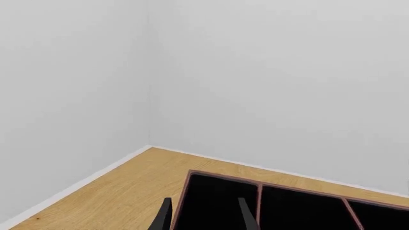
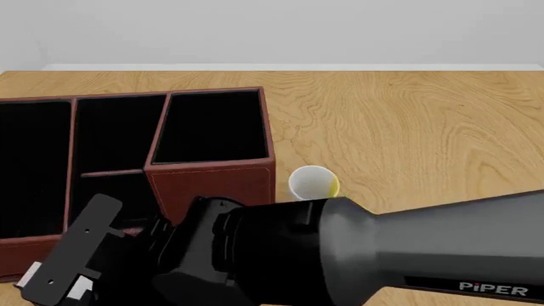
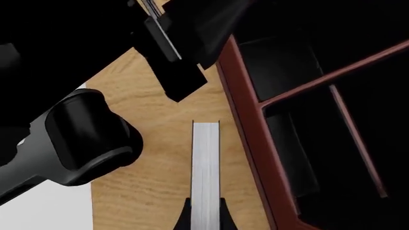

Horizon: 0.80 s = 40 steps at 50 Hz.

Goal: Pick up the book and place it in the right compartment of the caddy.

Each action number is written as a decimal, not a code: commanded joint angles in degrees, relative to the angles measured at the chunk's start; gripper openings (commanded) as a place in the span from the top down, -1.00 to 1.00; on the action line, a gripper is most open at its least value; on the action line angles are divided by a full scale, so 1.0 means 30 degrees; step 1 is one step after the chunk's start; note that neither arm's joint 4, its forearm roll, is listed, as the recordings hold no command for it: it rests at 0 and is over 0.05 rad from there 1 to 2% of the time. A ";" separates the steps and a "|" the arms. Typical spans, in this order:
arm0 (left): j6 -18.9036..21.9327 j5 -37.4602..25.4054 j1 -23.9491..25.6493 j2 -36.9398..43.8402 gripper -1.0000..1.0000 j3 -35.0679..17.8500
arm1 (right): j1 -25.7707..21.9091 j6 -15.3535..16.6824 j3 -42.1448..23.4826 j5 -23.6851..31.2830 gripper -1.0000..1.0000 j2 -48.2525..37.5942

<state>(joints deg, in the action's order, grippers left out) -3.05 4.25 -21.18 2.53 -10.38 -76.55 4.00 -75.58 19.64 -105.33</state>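
In the right wrist view the book (image 3: 206, 163) shows its white page edge, standing on edge over the wooden table beside the caddy (image 3: 246, 110). My right gripper (image 3: 204, 218) is shut on the book, one dark finger on each cover. In the front view the right arm (image 2: 383, 248) covers part of the book and that gripper. The caddy's right compartment (image 2: 213, 124) is black-lined behind a high reddish-brown front wall (image 2: 213, 188). My left gripper (image 1: 206, 218) is open with nothing between its fingers, above one end of the caddy (image 1: 259, 191).
A white-and-yellow mug (image 2: 313, 183) lies just right of the caddy's tall front wall, close to the right arm. The left arm (image 3: 70, 139) crosses the right wrist view near the book. White walls border the table's far edge (image 2: 340, 67).
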 commanded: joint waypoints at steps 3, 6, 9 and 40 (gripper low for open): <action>-0.0007 -0.0995 0.0144 -0.0837 -1.00 -0.0317 | -0.0367 -0.0335 0.0824 0.0438 1.00 0.1977; -0.0009 -0.1065 0.0220 -0.0840 -1.00 -0.0383 | -0.0380 -0.0297 0.1094 0.0589 1.00 0.2591; -0.0061 -0.1165 0.0306 -0.0841 -1.00 -0.0478 | -0.0309 -0.0291 0.1498 0.0593 1.00 0.3161; 0.0177 -0.1971 0.1832 -0.0842 -1.00 -0.1138 | 0.1133 -0.1756 0.7299 0.0692 1.00 1.0946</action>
<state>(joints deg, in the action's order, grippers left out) -2.78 -0.73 -17.57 0.05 -13.00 -74.89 0.67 -58.10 21.16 -80.62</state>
